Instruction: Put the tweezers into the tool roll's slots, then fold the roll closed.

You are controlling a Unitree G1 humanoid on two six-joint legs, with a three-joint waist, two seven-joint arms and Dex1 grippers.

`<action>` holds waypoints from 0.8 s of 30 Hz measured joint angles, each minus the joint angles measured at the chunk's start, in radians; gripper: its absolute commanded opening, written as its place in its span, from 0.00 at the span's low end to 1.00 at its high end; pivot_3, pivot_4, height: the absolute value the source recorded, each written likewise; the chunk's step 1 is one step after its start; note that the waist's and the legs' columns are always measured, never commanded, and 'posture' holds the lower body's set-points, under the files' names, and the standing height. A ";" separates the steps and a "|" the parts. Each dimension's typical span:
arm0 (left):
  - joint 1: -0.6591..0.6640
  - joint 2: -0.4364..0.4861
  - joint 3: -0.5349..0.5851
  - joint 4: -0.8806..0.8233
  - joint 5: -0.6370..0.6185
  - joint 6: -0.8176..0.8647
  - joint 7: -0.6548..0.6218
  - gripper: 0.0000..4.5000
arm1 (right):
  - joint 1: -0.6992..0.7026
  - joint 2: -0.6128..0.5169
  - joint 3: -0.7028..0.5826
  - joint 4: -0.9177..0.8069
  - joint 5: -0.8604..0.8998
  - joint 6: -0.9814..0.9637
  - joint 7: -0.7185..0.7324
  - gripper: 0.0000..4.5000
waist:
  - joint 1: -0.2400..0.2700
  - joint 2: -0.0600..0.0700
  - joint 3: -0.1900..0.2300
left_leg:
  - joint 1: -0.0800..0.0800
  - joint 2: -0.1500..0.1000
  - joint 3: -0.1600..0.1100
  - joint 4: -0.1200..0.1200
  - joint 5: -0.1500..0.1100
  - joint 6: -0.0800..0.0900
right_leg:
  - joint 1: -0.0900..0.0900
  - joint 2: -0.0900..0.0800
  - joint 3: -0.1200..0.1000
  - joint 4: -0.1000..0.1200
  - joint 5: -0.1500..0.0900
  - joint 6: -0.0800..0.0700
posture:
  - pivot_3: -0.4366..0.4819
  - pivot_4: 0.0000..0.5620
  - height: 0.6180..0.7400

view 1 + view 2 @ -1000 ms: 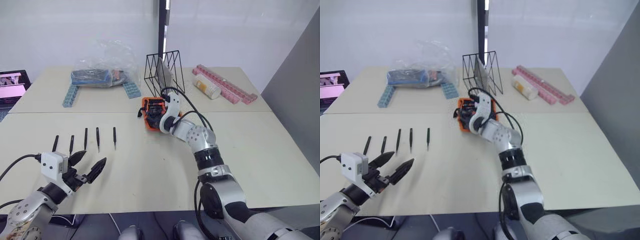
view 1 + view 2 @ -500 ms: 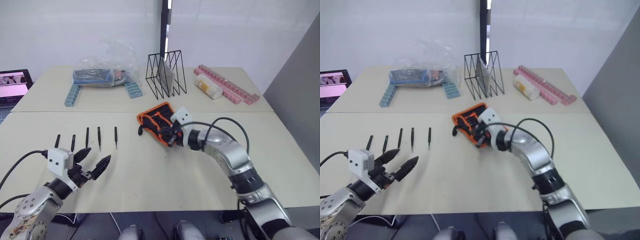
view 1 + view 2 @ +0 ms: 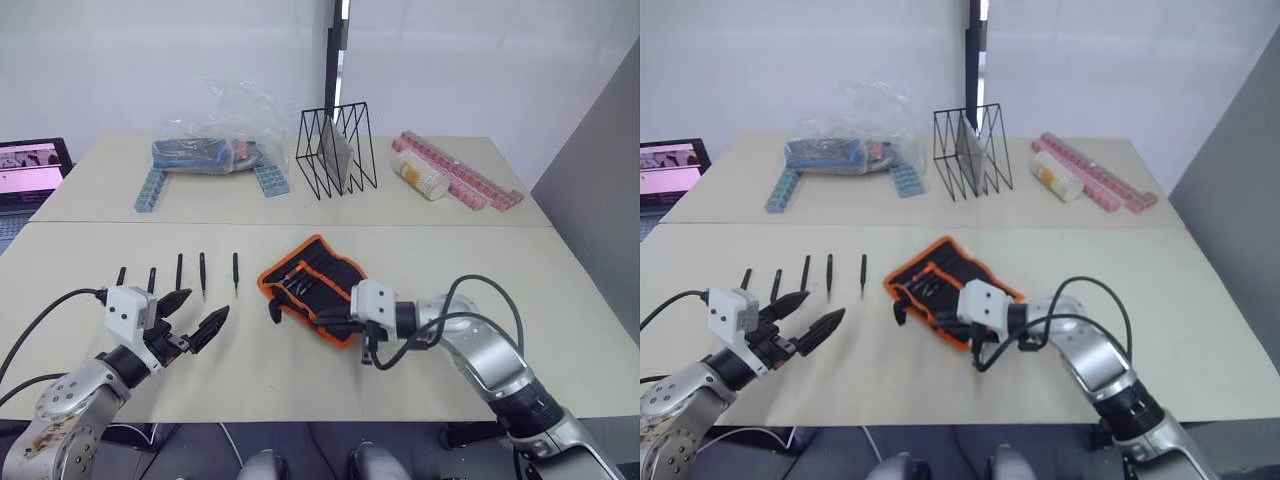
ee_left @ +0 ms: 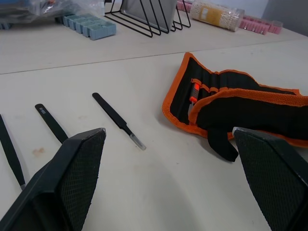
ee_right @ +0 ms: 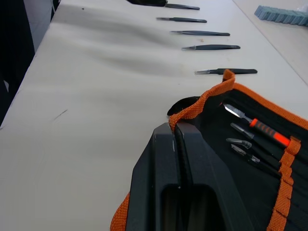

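The tool roll (image 3: 312, 283), black with orange edging, lies partly unrolled at the table's middle. Its slots (image 5: 251, 144) hold a few small tools, one with an orange handle. My right gripper (image 3: 345, 323) is shut on the roll's near orange edge (image 5: 192, 109), lifting it a little. The roll's short black strap (image 3: 272, 310) trails off its left end. Several black tweezers (image 3: 202, 274) lie in a row on the table left of the roll. My left gripper (image 3: 203, 308) hovers open just in front of that row, holding nothing, with the nearest tweezers (image 4: 117, 120) between its fingers' line of sight.
A black wire rack (image 3: 335, 152) stands at the back centre. A plastic bag (image 3: 215, 140) and blue toothed bars (image 3: 150, 188) lie back left. Pink bars (image 3: 460, 175) and a pale cylinder (image 3: 418, 178) lie back right. A laptop (image 3: 35, 170) sits at the far left.
My right gripper has dragged the roll from near the wire rack toward the table's front, and the roll has spread open. The left gripper has stayed open in about the same place.
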 measured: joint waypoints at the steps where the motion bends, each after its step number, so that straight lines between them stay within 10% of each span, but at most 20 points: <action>1: -0.001 0.012 -0.002 0.003 0.001 0.001 -0.010 1.00 | 0.007 0.000 0.000 -0.004 -0.002 0.001 0.000 0.01 | 0.000 0.000 0.000 | 0.000 0.000 0.000 0.000 0.000 0.000 | 0.000 0.000 0.000 0.000 0.000 0.000 | 0.48 0.27 0.97; 14: -0.427 0.291 -0.322 0.400 0.257 -0.243 -0.475 1.00 | 0.076 0.012 0.026 -0.063 -0.073 0.023 -0.024 0.01 | 0.024 0.000 0.000 | 0.000 -0.003 0.002 0.001 0.001 0.000 | -0.001 0.007 -0.001 0.002 0.000 0.000 | 0.48 0.27 0.97; 24: -0.862 0.146 -0.521 0.985 0.437 -0.622 -0.776 1.00 | 0.100 0.014 0.026 -0.095 -0.109 0.031 -0.059 0.01 | 0.027 0.000 0.000 | -0.007 -0.001 0.004 0.018 -0.003 0.006 | -0.003 0.015 0.000 0.005 0.000 0.001 | 0.48 0.27 0.97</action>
